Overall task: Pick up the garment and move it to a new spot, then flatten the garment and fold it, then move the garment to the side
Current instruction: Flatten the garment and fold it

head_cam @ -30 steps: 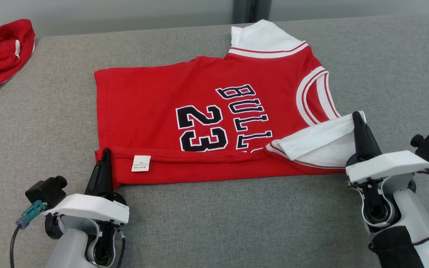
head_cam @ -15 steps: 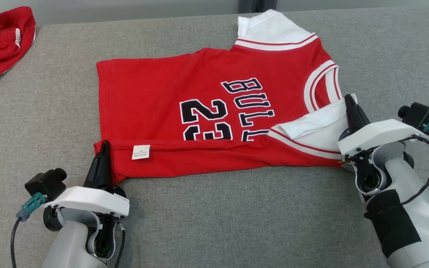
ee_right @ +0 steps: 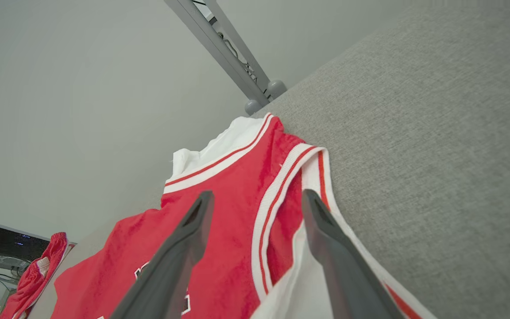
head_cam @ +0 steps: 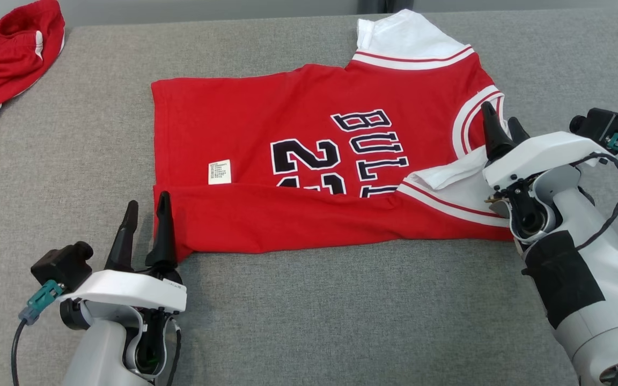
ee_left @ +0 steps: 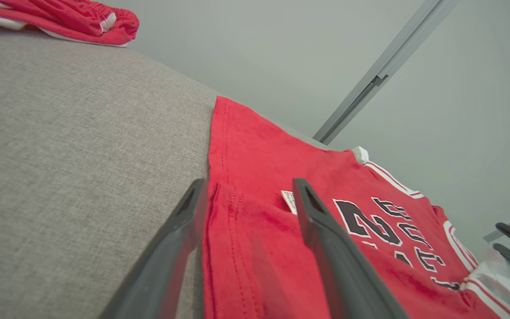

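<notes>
Head cam sits up high on the near side, tilted forward and down over the grey fabric tabletop [head_cam: 309, 321], far enough back to fit the whole red Bulls jersey [head_cam: 266, 128]. Left wrist cam rides low behind the left gripper [ee_left: 249, 184], skimming the hem corner (super close). Right wrist cam looks past the right gripper [ee_right: 257, 192] across the white-trimmed end toward the far wall, just as near. All three catch the jersey and the crumpled red garment [head_cam: 8, 48] at the far corner.

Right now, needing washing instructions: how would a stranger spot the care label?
A red jersey lies on the grey table. Left of its black digits, above the folded near edge, sits the care label: the only small white rectangle on red.
</notes>
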### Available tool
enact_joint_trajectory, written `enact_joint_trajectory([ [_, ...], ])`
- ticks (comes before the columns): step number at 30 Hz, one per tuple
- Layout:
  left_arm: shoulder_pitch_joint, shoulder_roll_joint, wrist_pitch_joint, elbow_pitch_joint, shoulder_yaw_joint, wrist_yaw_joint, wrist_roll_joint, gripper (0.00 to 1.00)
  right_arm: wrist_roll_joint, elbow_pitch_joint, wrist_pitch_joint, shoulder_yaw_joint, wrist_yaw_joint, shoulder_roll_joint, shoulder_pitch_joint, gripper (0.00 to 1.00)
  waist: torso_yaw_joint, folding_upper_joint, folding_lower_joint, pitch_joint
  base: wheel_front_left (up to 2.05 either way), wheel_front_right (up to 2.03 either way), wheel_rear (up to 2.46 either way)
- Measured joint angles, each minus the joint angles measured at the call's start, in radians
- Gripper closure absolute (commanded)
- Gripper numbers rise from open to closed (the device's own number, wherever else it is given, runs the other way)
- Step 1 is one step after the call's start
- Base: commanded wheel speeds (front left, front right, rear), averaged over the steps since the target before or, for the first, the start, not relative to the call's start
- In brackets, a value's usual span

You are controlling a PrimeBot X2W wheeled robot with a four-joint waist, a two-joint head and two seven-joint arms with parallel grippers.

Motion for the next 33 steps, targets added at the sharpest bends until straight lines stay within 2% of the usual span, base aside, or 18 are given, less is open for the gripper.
enact_joint_trajectory([
  [7,0.059,-0.002,0.0,-0.047,0.01,0.0,0.011,0.0,-0.008,-0.028,-0.092,0.048,0.0,-0.001,-0.027,0.0,0.003,0.0,0.0,-0.014,0.0,0.0,0.0],
  [15,0.129,0.007,0.043,-0.04,-0.013,0.004,0.011,0.0,-0.089,-0.18,-0.131,0.093,0.0,-0.069,0.079,0.0,-0.011,0.0,0.0,-0.053,0.0,0.0,0.0],
  [20,0.169,0.022,0.107,-0.049,-0.013,0.025,-0.002,0.0,-0.189,-0.352,-0.133,0.016,0.0,-0.106,0.227,0.0,-0.021,0.0,0.0,-0.08,0.0,0.0,0.0],
  [23,0.18,0.024,0.132,-0.058,-0.005,0.048,-0.012,0.0,-0.234,-0.444,-0.133,-0.025,0.0,-0.091,0.331,0.0,-0.028,0.0,0.0,-0.091,0.0,0.0,0.0],
  [33,0.182,0.029,0.193,-0.053,0.002,0.088,-0.032,0.0,-0.267,-0.62,-0.133,-0.116,0.0,-0.041,0.536,0.0,-0.062,0.0,0.0,-0.09,0.0,0.0,0.0],
])
